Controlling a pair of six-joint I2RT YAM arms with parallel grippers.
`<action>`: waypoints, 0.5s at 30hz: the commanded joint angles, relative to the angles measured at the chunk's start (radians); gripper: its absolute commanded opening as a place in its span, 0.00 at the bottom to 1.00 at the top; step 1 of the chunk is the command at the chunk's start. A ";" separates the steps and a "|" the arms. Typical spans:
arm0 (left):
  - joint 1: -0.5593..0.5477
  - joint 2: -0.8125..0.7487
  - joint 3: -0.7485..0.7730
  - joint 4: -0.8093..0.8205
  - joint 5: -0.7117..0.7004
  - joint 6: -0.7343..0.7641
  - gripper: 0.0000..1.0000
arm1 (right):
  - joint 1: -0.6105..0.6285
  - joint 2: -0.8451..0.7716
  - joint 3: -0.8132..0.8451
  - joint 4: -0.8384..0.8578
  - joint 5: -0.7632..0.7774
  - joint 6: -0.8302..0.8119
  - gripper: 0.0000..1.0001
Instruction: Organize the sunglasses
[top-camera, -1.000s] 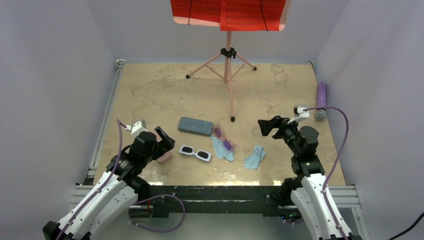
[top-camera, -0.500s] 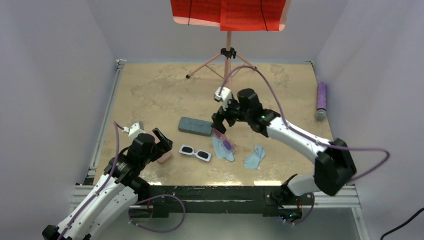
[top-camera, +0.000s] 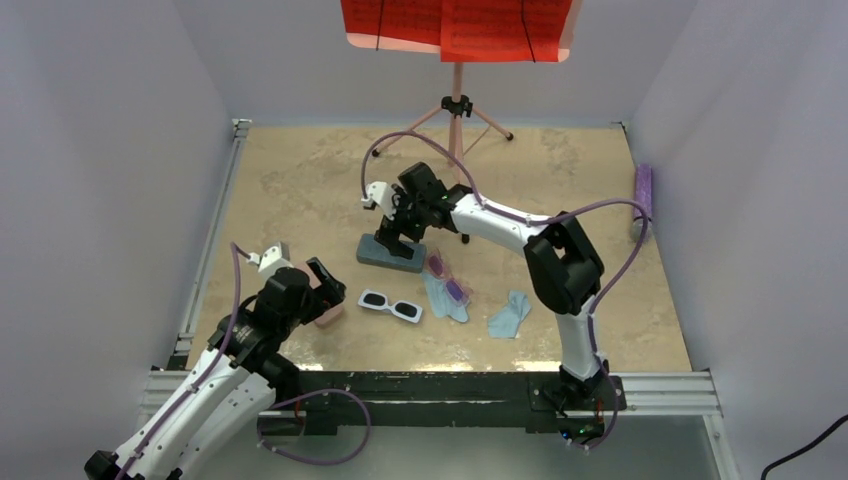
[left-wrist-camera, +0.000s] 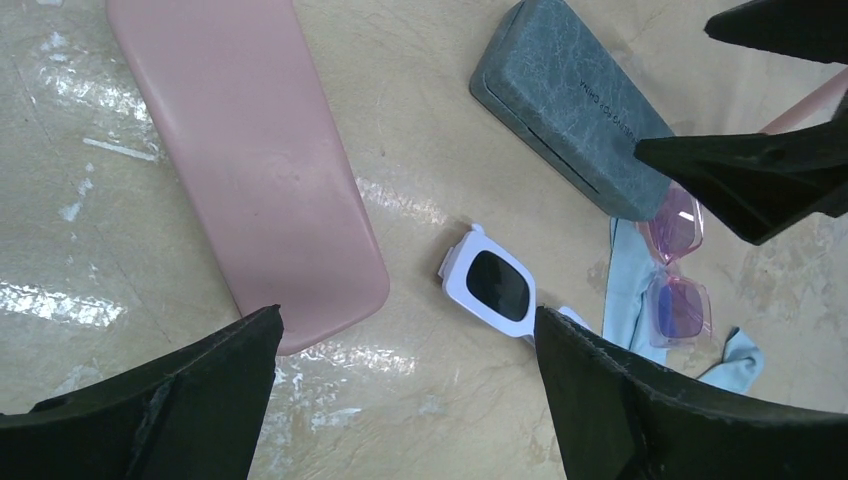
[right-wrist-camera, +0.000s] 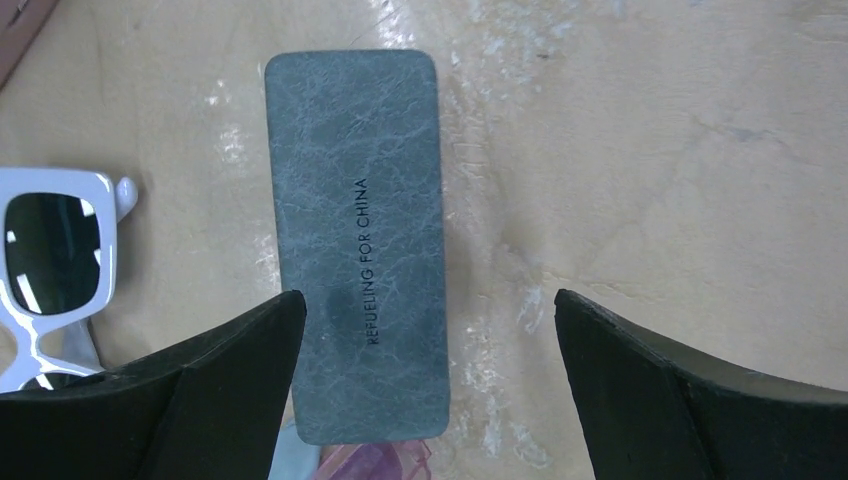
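The white sunglasses (top-camera: 391, 306) with dark lenses lie flat on the table; they also show in the left wrist view (left-wrist-camera: 497, 285) and the right wrist view (right-wrist-camera: 52, 275). The pink-purple sunglasses (top-camera: 447, 278) lie on a light blue cloth (top-camera: 444, 298), seen too in the left wrist view (left-wrist-camera: 676, 265). My right gripper (top-camera: 400, 228) is open and empty, hovering over the grey-blue case (top-camera: 385, 254) (right-wrist-camera: 357, 240). My left gripper (top-camera: 330, 283) is open and empty above the pink case (top-camera: 328, 314) (left-wrist-camera: 250, 160), left of the white pair.
A second light blue cloth (top-camera: 510, 313) lies right of the pink-purple pair. A pink tripod stand (top-camera: 455, 135) holding a red sheet stands at the back. A purple cylinder (top-camera: 641, 198) lies by the right wall. Walls enclose three sides.
My right arm has swung from the right side across the table to the left, reaching over the grey-blue case. My left arm has barely moved.
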 joint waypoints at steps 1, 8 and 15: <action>0.002 0.000 0.008 0.022 0.002 0.061 1.00 | 0.035 0.048 0.093 -0.127 0.021 -0.102 0.99; 0.002 0.001 0.015 0.033 0.013 0.082 1.00 | 0.048 0.125 0.138 -0.155 0.100 -0.129 0.99; 0.002 0.007 0.020 0.040 0.013 0.090 1.00 | 0.053 0.158 0.156 -0.142 0.138 -0.144 0.99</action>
